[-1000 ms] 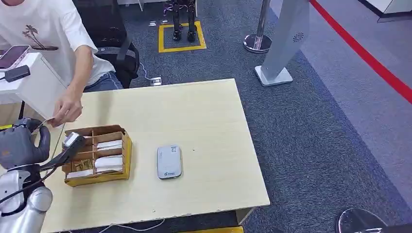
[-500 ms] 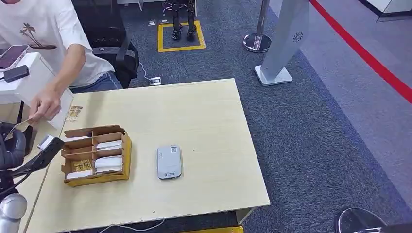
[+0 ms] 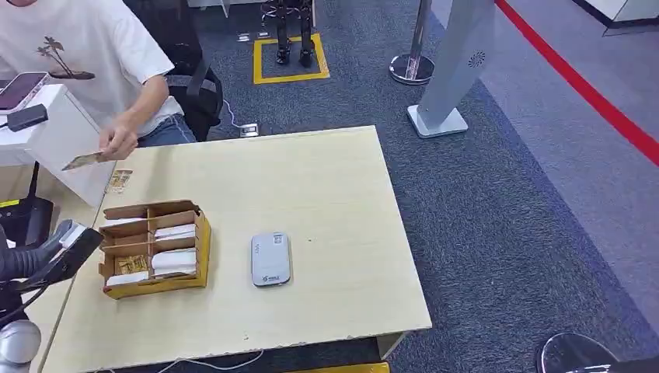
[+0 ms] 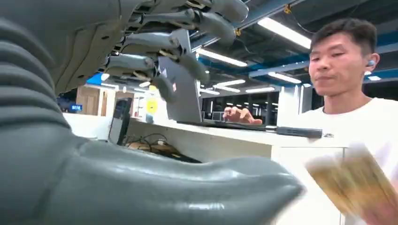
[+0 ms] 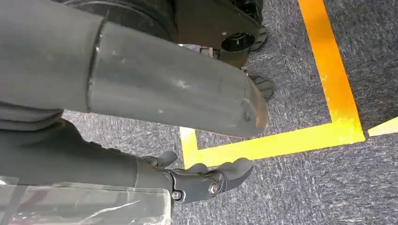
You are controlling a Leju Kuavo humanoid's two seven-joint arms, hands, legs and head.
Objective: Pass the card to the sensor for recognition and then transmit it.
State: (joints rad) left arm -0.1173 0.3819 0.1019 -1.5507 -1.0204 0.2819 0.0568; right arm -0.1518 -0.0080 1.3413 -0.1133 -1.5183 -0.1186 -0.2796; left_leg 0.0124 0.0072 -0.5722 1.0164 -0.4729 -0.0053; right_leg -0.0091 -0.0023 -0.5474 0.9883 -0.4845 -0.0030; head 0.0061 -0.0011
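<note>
head view: left hand (image 3: 43, 252) empty, fingers apart; person's hand (image 3: 119, 142) holds card (image 3: 82, 161); right hand (image 5: 206, 180) fingers apart.

We see the divided box (image 3: 154, 249) on the tabletop (image 3: 326, 186) near its left edge, cards lying in its compartments. The sensor (image 3: 270, 259) lies just right of the box, toward the front edge. A loose card (image 3: 119, 180) sits behind the box near the far left corner. The left hand (image 3: 48, 252) hangs off the left edge beside the box. A person's hand (image 3: 119, 142) holds another card (image 3: 82, 161) above the far left corner.
</note>
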